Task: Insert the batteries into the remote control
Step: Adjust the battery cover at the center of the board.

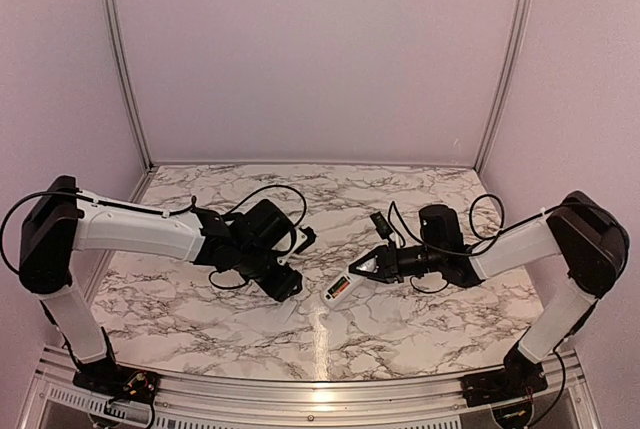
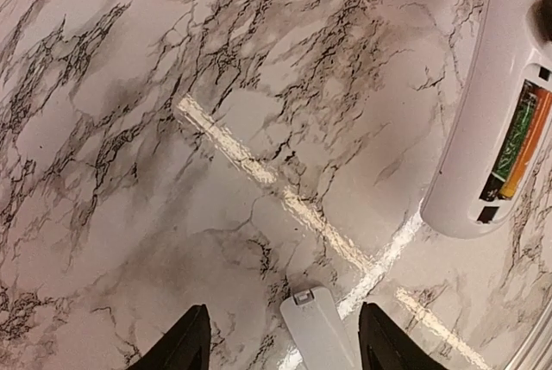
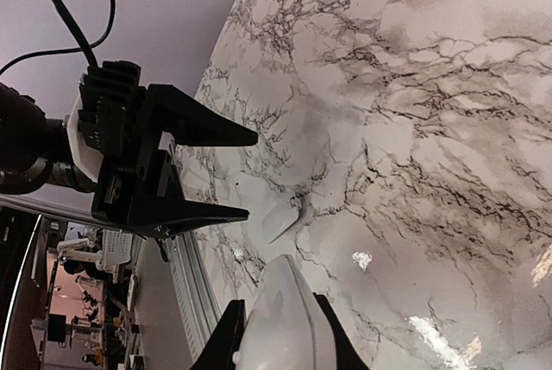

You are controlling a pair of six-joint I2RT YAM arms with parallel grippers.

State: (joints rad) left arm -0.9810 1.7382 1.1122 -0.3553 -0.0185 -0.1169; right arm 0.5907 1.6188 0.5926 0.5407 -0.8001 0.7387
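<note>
The white remote control (image 1: 330, 296) is held back-up above the marble table, its compartment open. Orange-and-green batteries (image 2: 520, 141) sit inside it and show as an orange spot in the top view (image 1: 341, 287). My right gripper (image 1: 360, 271) is shut on the remote's far end (image 3: 285, 318), one finger on each side. My left gripper (image 2: 283, 307) is open and low over the table, left of the remote (image 2: 496, 85). A flat white cover plate (image 2: 321, 335) lies between its fingers, untouched. The plate (image 3: 280, 219) and the open left gripper (image 3: 246, 172) also show in the right wrist view.
The table's metal front rail (image 3: 194, 292) runs some way in front of the left gripper. Black cables (image 1: 270, 194) loop over the table behind both wrists. Bright light streaks (image 2: 259, 167) cross the marble.
</note>
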